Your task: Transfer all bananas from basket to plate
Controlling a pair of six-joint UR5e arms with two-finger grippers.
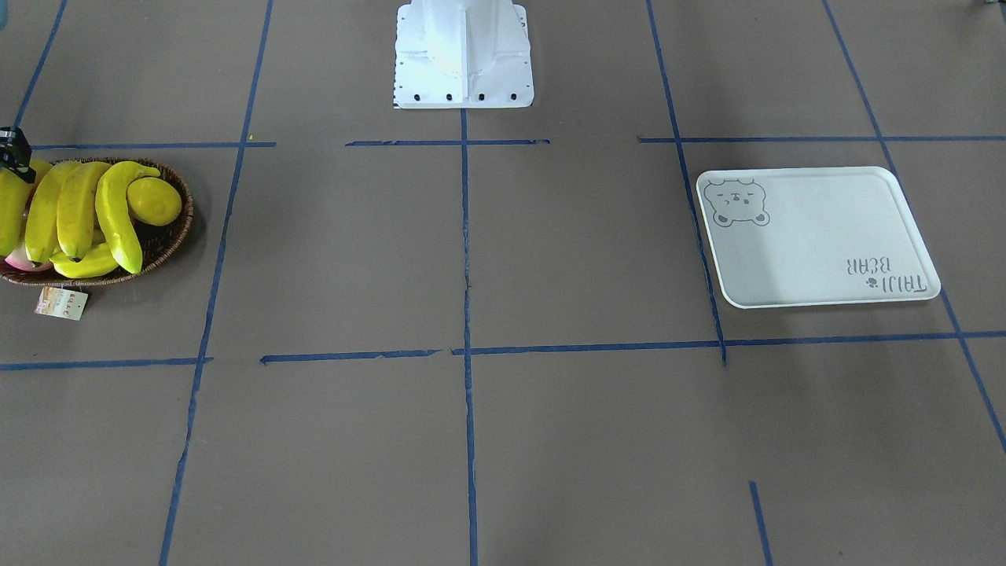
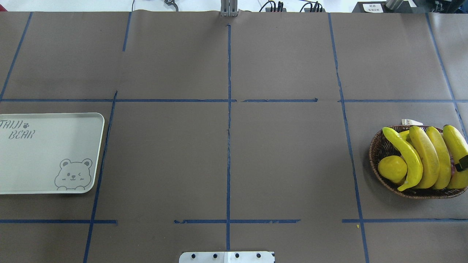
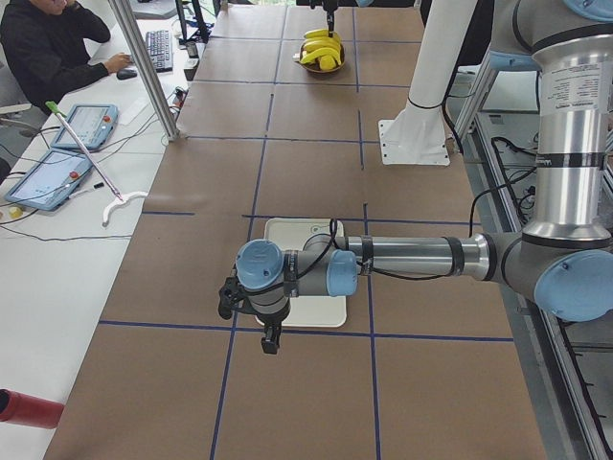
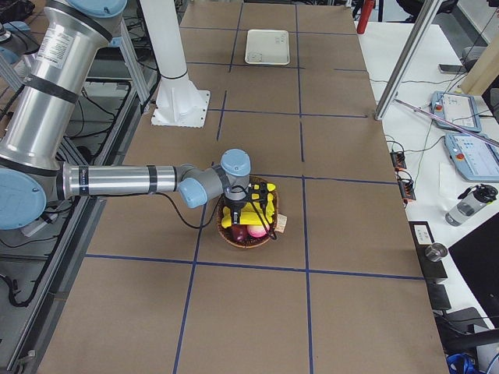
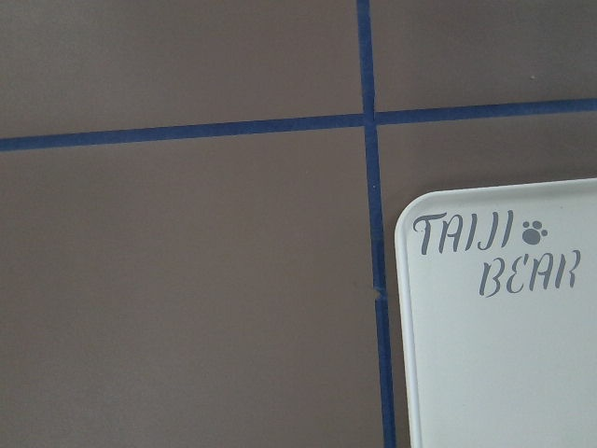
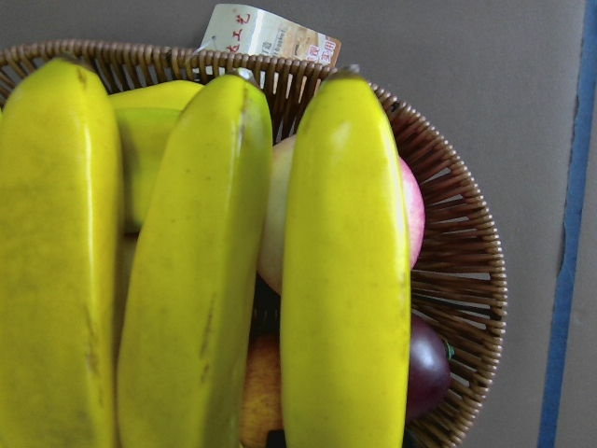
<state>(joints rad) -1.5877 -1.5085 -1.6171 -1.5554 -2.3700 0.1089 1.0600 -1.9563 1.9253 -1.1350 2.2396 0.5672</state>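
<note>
front-facing view: only a black bit of the right hand (image 1: 13, 151) showed at the frame edge, low over the basket (image 1: 169, 236). the bananas (image 1: 78, 208) lay side by side in it, directly under that hand. a lemon (image 1: 154, 200) sat at the end of the basket farthest from the hand. a paper tag (image 1: 61, 303) lay on the table (image 1: 471, 275) just beside the basket. the plate (image 1: 817, 236) lay well apart from that hand and bare.

overhead view: four bananas counted. a dark finger (image 2: 462, 163) lay against the outermost one. could not tell whether the hand was released or clenched.

exterior left view: the left hand (image 3: 271, 337) pointed down over the table, the plate just beside it. its state could not be judged from here. a person (image 3: 48, 48) sat at a side desk.

exterior right view: the right hand was down among the bananas, the basket right below it.

left wrist view: a corner of the plate with its lettering, flat on the table beside blue tape (image 5: 371, 65). no fingers in sight.

right wrist view: three bananas close below. a pink-and-yellow fruit (image 6: 412, 210) and a dark purple fruit (image 6: 424, 369) lay under them in the basket.
</note>
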